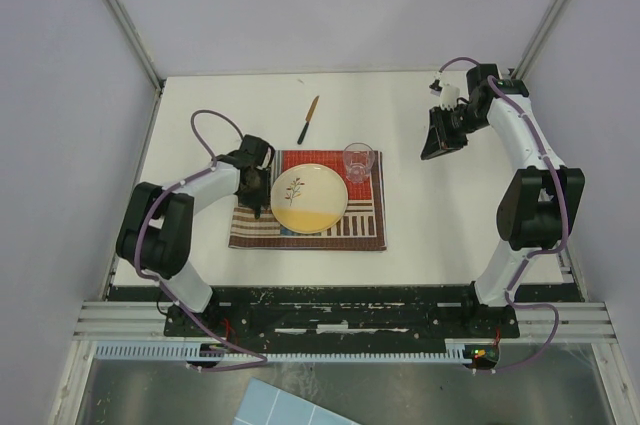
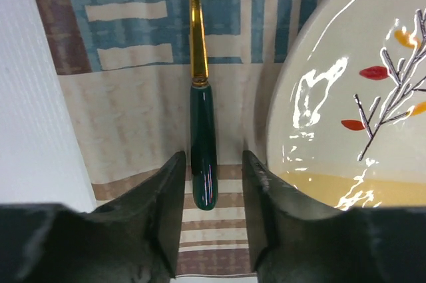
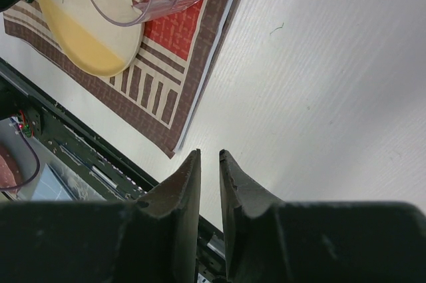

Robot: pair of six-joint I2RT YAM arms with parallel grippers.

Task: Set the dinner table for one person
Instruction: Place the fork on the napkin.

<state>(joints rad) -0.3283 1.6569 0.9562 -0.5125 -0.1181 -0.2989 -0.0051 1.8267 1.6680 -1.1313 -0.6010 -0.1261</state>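
Plate (image 2: pixel 333 163) motif: branch, red leaves; left hand (image 2: pixel 213 158) straddles green-handled utensil (image 2: pixel 202 123).

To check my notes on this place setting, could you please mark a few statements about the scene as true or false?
1. The glass stands on the placemat beside the plate. True.
2. The left gripper is clamped on the green-handled utensil. False: its jaws stand apart on either side of the handle.
3. The right gripper holds the glass. False: it is empty, above the bare dinner table.
4. A second utensil lies on the dinner table beyond the placemat. True.
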